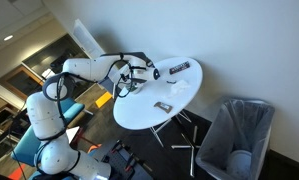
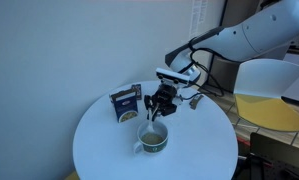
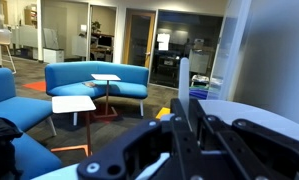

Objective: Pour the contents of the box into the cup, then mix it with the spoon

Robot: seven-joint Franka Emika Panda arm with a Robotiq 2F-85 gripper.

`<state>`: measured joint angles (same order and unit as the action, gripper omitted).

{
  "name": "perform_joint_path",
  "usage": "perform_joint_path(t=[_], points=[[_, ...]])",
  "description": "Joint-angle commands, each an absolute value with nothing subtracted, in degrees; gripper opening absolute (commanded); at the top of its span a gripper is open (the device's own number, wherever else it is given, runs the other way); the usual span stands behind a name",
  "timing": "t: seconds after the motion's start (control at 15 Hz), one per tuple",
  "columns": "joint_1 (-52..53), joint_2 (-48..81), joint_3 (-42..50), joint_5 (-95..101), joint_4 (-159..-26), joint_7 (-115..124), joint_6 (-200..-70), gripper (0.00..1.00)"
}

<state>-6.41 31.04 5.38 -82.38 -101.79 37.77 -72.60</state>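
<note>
- The cup (image 2: 154, 139) sits upright on the round white table (image 2: 97, 150), toward the near edge, and its inside is light yellowish.
- The gripper (image 2: 155, 114) looks to hang just above the cup, pointing roughly level. The jaws are nearly closed, pinching the white spoon, which dips into the cup.
- The box (image 2: 126, 104) stands upright just beside the gripper, behind the cup and apart from it.
- In an exterior view from up high, a long flat dark packet (image 1: 178, 68) with white marks lies on the table, beyond the gripper (image 1: 137, 77).
- A small greyish thing (image 1: 161, 106) lies nearer the middle of the table, too tiny to name.
- A grey bin (image 1: 239, 135) stands on the floor near the table.
- In the wrist view, dark fingers (image 3: 139, 155) block the bottom middle and right of the picture, with blue sofas (image 3: 94, 78) beyond.
</note>
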Motion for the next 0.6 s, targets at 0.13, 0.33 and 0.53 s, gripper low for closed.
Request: perform_joint_path(t=[0.13, 0.33, 0.53], points=[[-5.93, 31.11, 5.66, -81.98, -101.47, 38.09, -73.24, 0.03], [-5.04, 31.6, 5.78, -81.37, -101.56, 38.38, -74.89, 0.03], [-3.6, 31.36, 6.2, -79.37, -102.18, 38.74, -79.1, 0.03]])
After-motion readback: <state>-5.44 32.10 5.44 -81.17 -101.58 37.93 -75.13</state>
